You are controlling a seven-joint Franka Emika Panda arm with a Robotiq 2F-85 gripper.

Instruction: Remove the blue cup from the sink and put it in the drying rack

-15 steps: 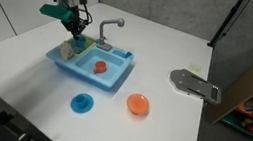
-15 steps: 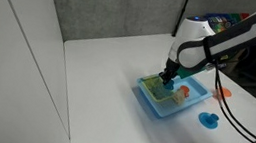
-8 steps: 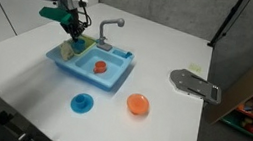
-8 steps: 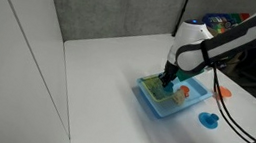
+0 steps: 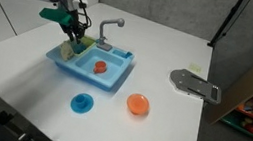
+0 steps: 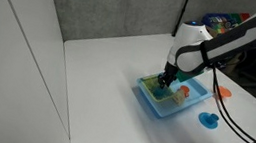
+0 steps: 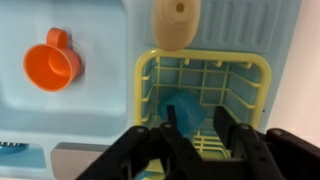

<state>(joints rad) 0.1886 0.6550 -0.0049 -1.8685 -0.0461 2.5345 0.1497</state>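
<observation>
The light-blue sink [image 5: 115, 81] stands on the white table and shows in both exterior views [image 6: 185, 108]. Its pale green-yellow drying rack [image 7: 245, 105] fills the middle of the wrist view. The blue cup [image 7: 180, 106] lies tilted inside the rack, partly behind my left finger. My gripper [image 7: 197, 126] hangs just above the rack with its fingers apart and part of the blue cup in the gap. In the exterior views the gripper [image 5: 74, 34] [image 6: 166, 83] is over the rack end of the sink, and the cup shows there.
A small orange cup [image 7: 52, 65] [image 5: 100, 67] sits in the square basin. A tan oval piece [image 7: 178, 22] stands at the rack's edge. The grey faucet [image 5: 109, 26] rises behind. A blue disc [image 5: 82, 102], an orange disc [image 5: 138, 105] and a grey tool [image 5: 195, 85] lie on the table.
My gripper has moved down slightly over the rack. The blue cup has gone from my gripper into the rack.
</observation>
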